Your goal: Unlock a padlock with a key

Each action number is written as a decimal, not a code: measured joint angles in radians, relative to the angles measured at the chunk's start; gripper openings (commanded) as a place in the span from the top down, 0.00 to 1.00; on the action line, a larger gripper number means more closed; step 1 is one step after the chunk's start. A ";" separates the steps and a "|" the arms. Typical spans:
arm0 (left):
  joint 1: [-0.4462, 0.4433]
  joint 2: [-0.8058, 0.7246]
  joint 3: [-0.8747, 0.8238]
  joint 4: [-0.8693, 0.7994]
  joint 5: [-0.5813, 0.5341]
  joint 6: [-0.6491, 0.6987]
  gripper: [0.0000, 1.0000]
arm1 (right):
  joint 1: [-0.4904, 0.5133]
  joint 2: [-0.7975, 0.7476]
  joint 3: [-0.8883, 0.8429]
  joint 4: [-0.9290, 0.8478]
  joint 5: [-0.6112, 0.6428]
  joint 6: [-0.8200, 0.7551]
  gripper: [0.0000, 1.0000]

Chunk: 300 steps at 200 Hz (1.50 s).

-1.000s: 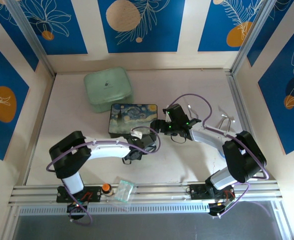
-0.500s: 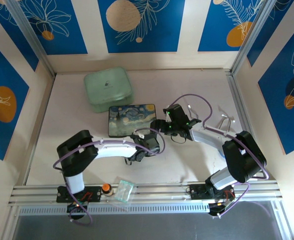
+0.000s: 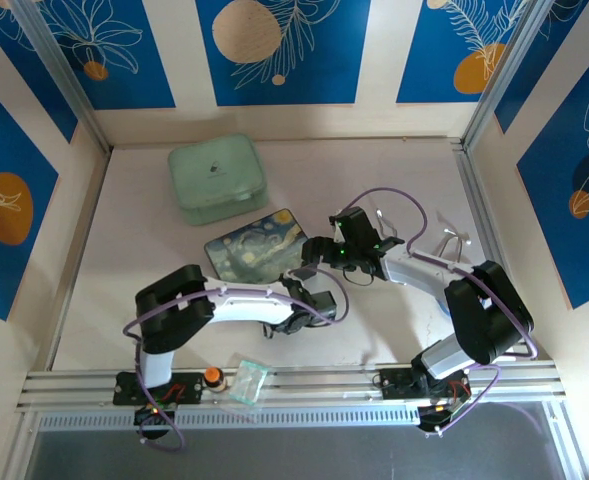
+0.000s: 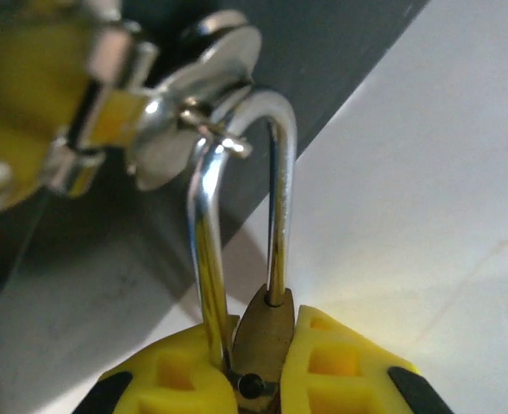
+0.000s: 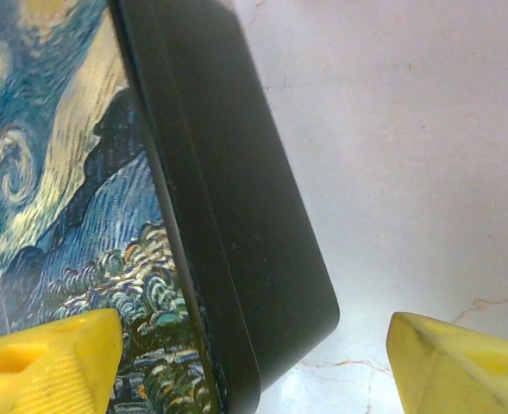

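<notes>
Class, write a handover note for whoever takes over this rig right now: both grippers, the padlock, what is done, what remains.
Left gripper: shut on the padlock body. Its shackle runs through the latch of the painted box.
Right gripper: open, fingers either side of the box's corner.
Done: padlock gripped and held.
Left: at most, take the padlock off the latch. The shackle looks open.
</notes>
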 measured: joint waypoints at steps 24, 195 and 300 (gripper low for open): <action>0.005 0.006 0.005 -0.011 -0.008 0.009 0.91 | 0.000 0.004 0.000 0.004 -0.008 0.002 0.20; -0.056 0.062 0.074 -0.082 -0.008 0.019 0.66 | 0.034 -0.004 0.000 -0.006 0.019 0.032 0.19; -0.063 -0.137 0.046 -0.016 0.006 0.050 0.27 | 0.034 -0.018 0.003 -0.037 0.029 0.029 0.11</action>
